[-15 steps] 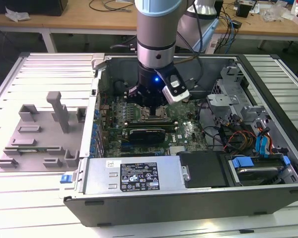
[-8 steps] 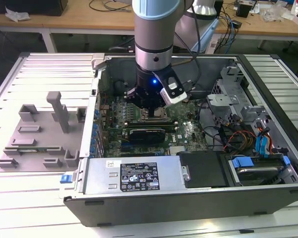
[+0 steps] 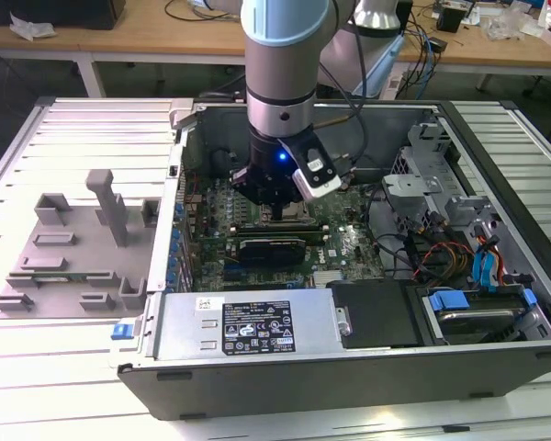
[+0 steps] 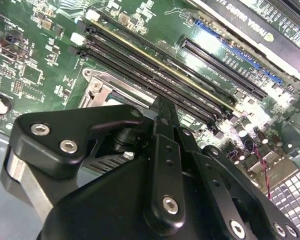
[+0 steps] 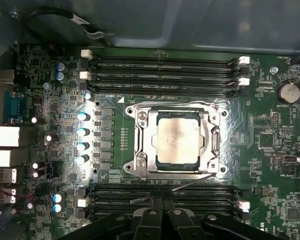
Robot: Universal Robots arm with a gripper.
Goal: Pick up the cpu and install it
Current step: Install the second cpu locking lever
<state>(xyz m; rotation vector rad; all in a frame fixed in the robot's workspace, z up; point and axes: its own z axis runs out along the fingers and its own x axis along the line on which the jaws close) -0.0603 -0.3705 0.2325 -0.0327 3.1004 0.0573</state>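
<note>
The cpu (image 5: 177, 138), a square chip with a silvery, smudged top, lies flat inside the metal socket frame (image 5: 140, 145) on the green motherboard (image 5: 270, 150) in the first wrist view. My gripper (image 5: 162, 199) hangs just off the socket's edge, above the black memory slots (image 5: 165, 192). Its two black fingers are pressed together with nothing between them. In the exterior view the gripper (image 3: 277, 207) is low inside the open computer case (image 3: 496, 147), over the middle of the board. In the second wrist view the fingers (image 4: 163, 117) point down at the socket's corner (image 4: 97, 90).
A graphics card (image 3: 271, 248) sits just in front of the socket in the exterior view. The power supply (image 3: 248, 322), drive bays (image 3: 468, 312) and loose cables (image 3: 422, 253) crowd the case's front and right. A grey fixture tray (image 3: 73, 248) lies on the table outside, at the exterior view's left.
</note>
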